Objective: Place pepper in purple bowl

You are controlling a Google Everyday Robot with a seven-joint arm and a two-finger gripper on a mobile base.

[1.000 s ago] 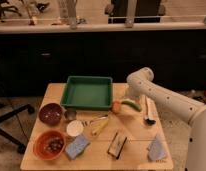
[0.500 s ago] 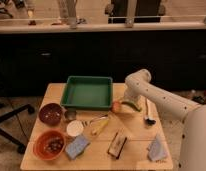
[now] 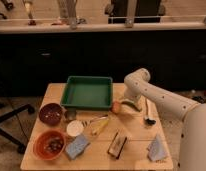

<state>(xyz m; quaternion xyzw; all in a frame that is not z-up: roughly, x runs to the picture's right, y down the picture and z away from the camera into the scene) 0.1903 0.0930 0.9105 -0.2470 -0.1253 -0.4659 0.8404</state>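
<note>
The pepper, slim, curved and green, lies on the wooden table just right of the round orange fruit. My gripper is just behind the pepper, a little above the table, at the tip of the white arm that reaches in from the right. The purple bowl stands at the table's left side, well apart from the gripper.
A green tray sits at the back middle. An orange bowl, a white cup, a long yellow item, a blue sponge, a brush, a dark ladle and a grey-blue packet lie around.
The arm has shifted slightly left and down towards the pepper. The pepper and the other things have not moved.
</note>
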